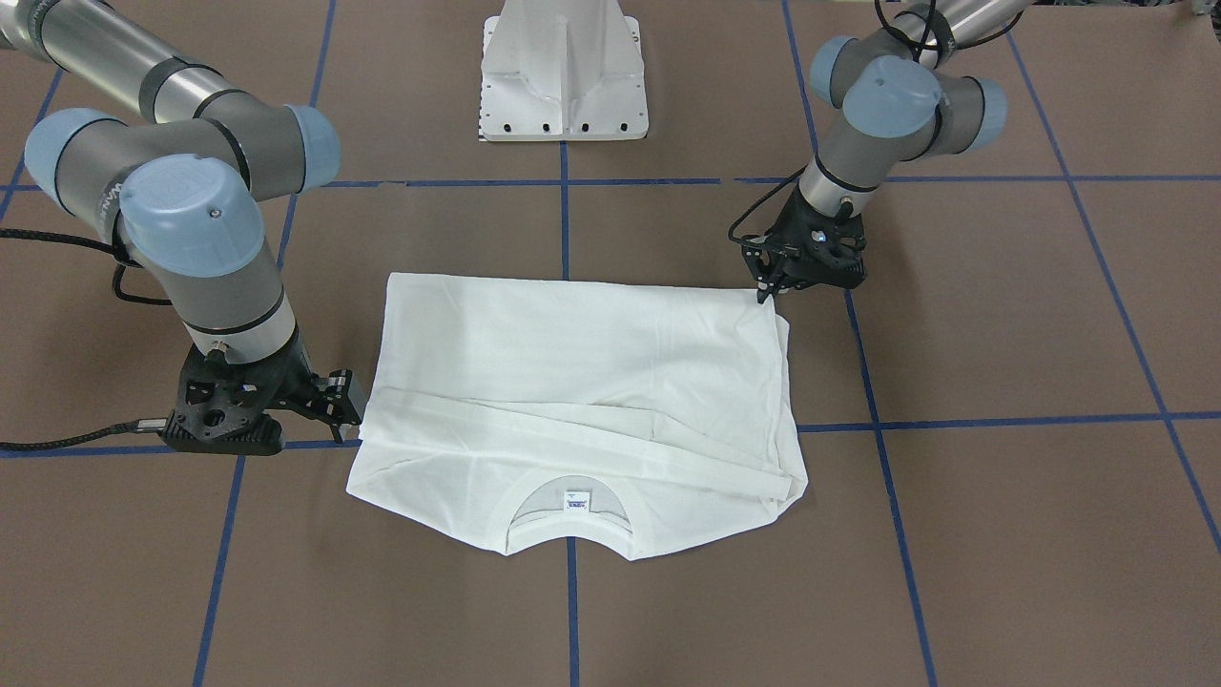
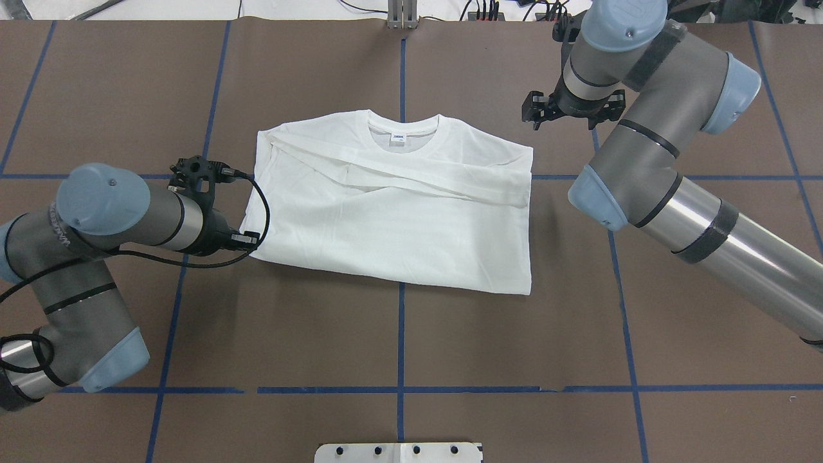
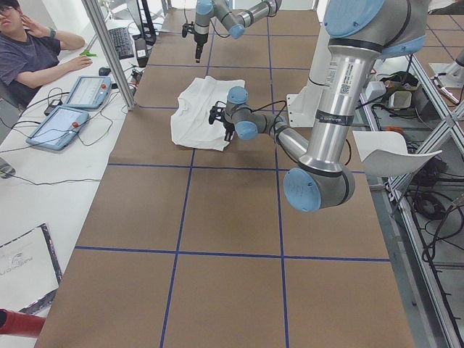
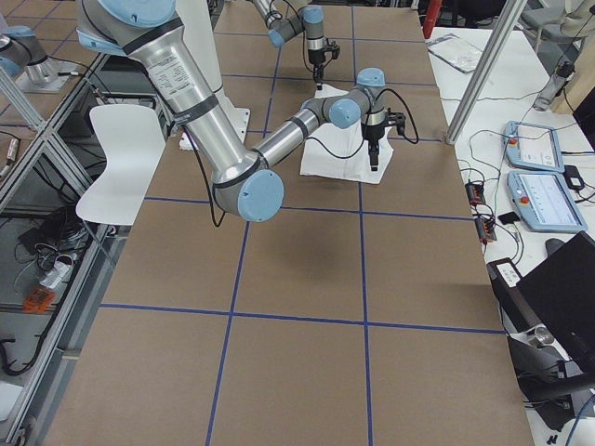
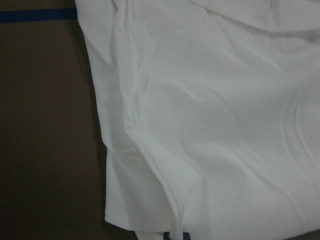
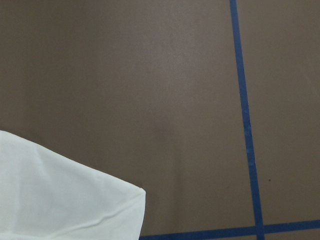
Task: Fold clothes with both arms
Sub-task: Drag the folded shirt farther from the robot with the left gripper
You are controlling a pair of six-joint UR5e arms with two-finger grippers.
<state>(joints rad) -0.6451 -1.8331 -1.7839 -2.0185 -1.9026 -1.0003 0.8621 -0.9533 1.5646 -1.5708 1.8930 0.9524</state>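
Observation:
The white T-shirt [image 1: 572,382] lies flat on the brown table, collar and neck label [image 1: 574,500] on the side away from the robot, sleeves folded across the body. It also shows in the overhead view [image 2: 398,212]. My left gripper [image 1: 766,291] is low at the shirt's near left corner, and its fingers look pinched on that corner. The left wrist view is mostly filled with creased cloth [image 5: 210,115]. My right gripper [image 1: 351,401] is open just beside the shirt's far right shoulder edge. The right wrist view shows only a shirt corner [image 6: 60,195] and bare table.
The white pedestal base [image 1: 563,76] stands on the robot's side of the shirt. Blue tape lines [image 2: 400,389] grid the brown table [image 2: 398,341]. In the left side view an operator [image 3: 32,51] sits beside tablets [image 3: 61,123] off the table's far edge.

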